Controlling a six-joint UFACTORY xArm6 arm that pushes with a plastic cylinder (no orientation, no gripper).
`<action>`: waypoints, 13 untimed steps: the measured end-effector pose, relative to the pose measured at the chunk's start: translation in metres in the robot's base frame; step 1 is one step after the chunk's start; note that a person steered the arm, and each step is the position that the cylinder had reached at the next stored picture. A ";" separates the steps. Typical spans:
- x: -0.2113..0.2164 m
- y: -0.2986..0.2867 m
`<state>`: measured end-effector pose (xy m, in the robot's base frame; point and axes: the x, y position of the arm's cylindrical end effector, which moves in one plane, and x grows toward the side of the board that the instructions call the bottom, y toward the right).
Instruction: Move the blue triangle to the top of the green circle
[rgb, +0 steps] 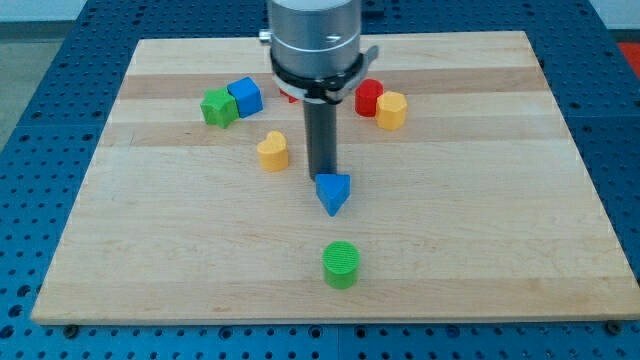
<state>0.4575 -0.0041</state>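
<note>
The blue triangle (333, 192) lies near the middle of the table (480, 200), with one point facing the view's bottom. The green circle (341, 264) stands well below it in the view and a little to the view's right, clear of it. The goal spot, just above the circle, is bare wood.

Handling, as a judgement: the triangle appears to be a small, rigid, light block. It should slide readily on the smooth wood and should not deform. Because its faces are angled, an off-centre push will likely turn it or let it slip sideways. Contact is best made on the flat upper edge, at its middle, so that the block travels straight down the view.

This arm carries no pincer, so there are no jaws to be apart, together or clamped on anything; nothing is held. It ends in a dark rod. My tip (322, 177) sits at the triangle's upper edge, on the side away from the circle. Contact looks probable, but the rod hides the join, so it cannot be confirmed.

Other blocks lie toward the view's top: a green block (217, 107), a blue cube (245, 96), a yellow block (272, 151), a red block (369, 97) and a second yellow block (391, 110). None stands in the path.
</note>
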 end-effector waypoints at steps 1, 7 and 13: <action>-0.001 0.013; 0.020 0.003; 0.023 -0.026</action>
<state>0.4807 -0.0297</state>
